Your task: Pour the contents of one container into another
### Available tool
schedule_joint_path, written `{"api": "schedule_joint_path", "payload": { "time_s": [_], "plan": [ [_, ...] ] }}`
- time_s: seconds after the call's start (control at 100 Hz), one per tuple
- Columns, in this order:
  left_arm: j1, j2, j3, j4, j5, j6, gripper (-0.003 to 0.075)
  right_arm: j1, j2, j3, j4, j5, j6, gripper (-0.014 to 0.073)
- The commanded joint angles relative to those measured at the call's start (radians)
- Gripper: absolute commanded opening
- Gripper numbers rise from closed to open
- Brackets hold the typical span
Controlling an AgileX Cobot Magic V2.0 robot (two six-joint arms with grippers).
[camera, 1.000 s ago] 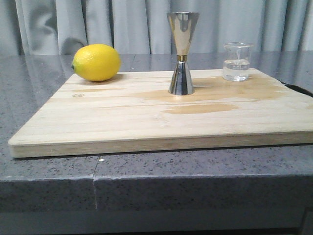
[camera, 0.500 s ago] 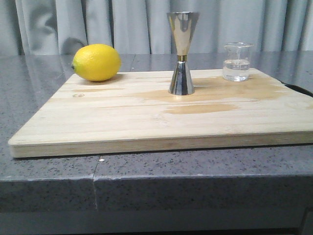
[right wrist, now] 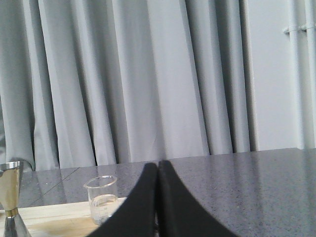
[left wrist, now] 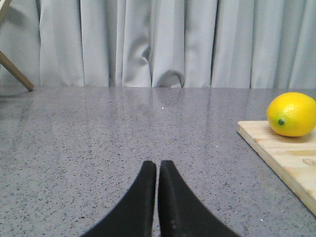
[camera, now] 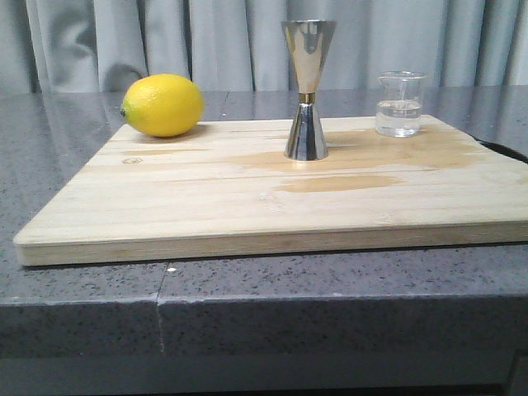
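A small clear glass beaker (camera: 401, 104) holding some clear liquid stands at the back right of the wooden board (camera: 247, 198). The tall steel hourglass jigger (camera: 308, 89) with a gold waist band stands upright mid-board, left of the beaker. Neither gripper shows in the front view. My right gripper (right wrist: 158, 165) is shut and empty, hanging apart from the beaker (right wrist: 102, 198), with the jigger (right wrist: 11, 197) at that view's edge. My left gripper (left wrist: 158, 165) is shut with nothing in it, over the grey counter beside the board's edge (left wrist: 276, 153).
A yellow lemon (camera: 163, 105) rests at the board's back left corner, also seen as lemon (left wrist: 292, 114). Damp stains mark the board round the jigger. The grey speckled counter (camera: 247, 305) carries the board; grey curtains hang behind. A wooden leg (left wrist: 15, 71) stands far off.
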Motion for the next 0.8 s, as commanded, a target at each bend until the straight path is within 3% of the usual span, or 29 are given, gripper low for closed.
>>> {"api": "schedule_joint_path", "payload": {
  "time_s": [0.0,0.1,0.19,0.34,0.49,0.79],
  "plan": [
    [0.002,-0.017,0.035,-0.123,-0.117,-0.007,-0.0019,-0.006,0.009,0.026,0.009,-0.082,0.051,-0.0075],
    [0.002,-0.017,0.022,-0.405,-0.163,-0.008,-0.002,-0.006,0.009,0.024,0.036,-0.08,0.194,-0.0075],
    [-0.003,-0.017,-0.02,-0.53,-0.11,-0.008,-0.002,-0.006,0.011,-0.003,0.037,-0.032,0.28,-0.0075],
    [-0.04,0.012,-0.148,-0.537,0.034,-0.001,-0.002,-0.006,0.018,-0.155,0.026,0.224,0.285,-0.0075],
    [-0.096,0.105,-0.274,-0.537,0.105,0.058,-0.002,-0.006,0.113,-0.338,-0.099,0.447,0.281,-0.0075],
    [-0.286,0.447,-0.512,-0.537,0.169,0.256,-0.0019,-0.004,0.409,-0.588,-0.122,0.541,0.203,-0.0075]
  ]
}}
